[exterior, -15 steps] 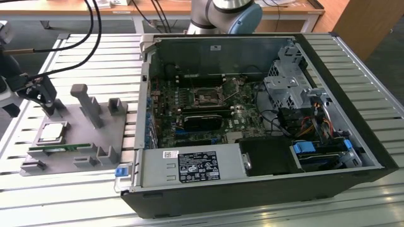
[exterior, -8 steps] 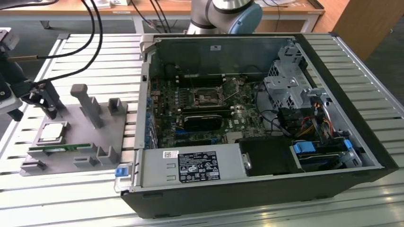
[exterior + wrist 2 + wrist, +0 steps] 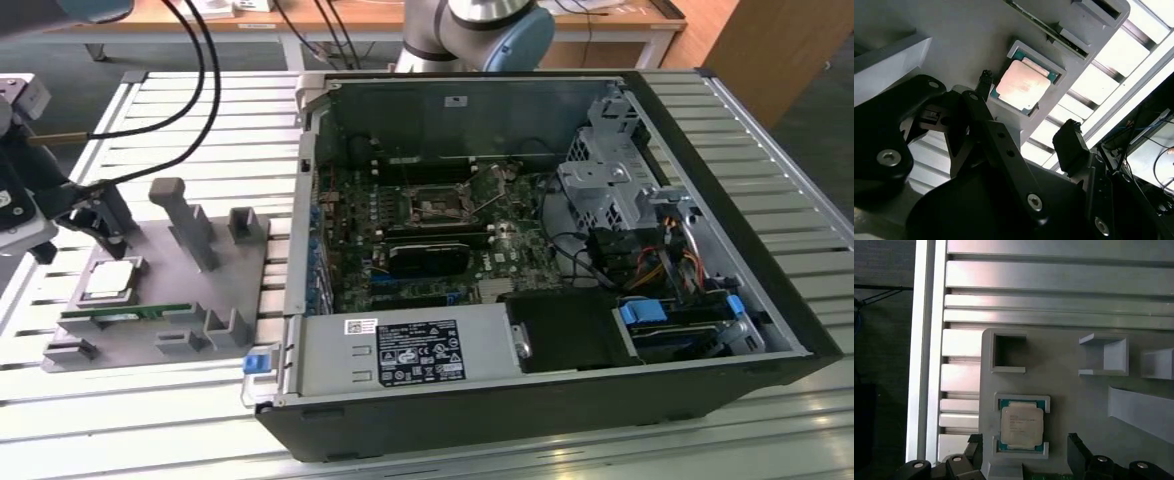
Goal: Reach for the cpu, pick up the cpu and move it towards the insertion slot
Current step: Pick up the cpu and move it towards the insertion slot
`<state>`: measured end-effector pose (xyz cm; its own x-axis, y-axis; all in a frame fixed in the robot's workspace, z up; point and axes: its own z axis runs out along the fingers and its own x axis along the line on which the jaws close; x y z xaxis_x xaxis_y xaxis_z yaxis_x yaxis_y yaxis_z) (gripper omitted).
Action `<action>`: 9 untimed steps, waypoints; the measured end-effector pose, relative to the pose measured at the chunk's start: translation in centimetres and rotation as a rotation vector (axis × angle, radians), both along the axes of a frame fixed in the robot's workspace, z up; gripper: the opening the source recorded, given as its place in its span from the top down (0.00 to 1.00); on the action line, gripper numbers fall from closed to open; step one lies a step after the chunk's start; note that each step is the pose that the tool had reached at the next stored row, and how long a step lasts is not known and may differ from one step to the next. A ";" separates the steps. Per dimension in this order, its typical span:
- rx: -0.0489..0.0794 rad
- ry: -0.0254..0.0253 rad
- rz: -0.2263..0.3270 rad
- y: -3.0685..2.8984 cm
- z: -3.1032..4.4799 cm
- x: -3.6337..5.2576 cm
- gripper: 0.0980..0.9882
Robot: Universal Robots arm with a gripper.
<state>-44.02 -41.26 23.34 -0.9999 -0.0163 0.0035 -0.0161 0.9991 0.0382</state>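
Observation:
The cpu is a flat silver square lying in a shallow recess of the grey holder plate, at the exterior view's left. My gripper hangs just above and behind it, open and holding nothing. In both wrist views the cpu lies between my two black fingertips, which stand apart on either side without touching it. The insertion slot, a square silver-framed socket, sits on the motherboard inside the open computer case.
A green memory stick lies in the holder plate beside the cpu. Grey upright posts rise from the plate close to my gripper. Black cables hang over the slatted metal table. The case wall stands between plate and socket.

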 end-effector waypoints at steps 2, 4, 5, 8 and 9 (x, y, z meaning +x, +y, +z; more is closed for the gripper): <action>0.000 0.0001 0.000 -0.04 -0.36 0.00 0.25; 0.000 0.0001 0.000 -0.08 -0.71 0.00 0.25; 0.000 0.0000 0.000 -0.08 -0.88 0.00 0.25; 0.000 0.0002 0.000 -0.14 -1.41 0.00 0.25; 0.000 0.0001 0.000 -0.15 -1.59 0.00 0.25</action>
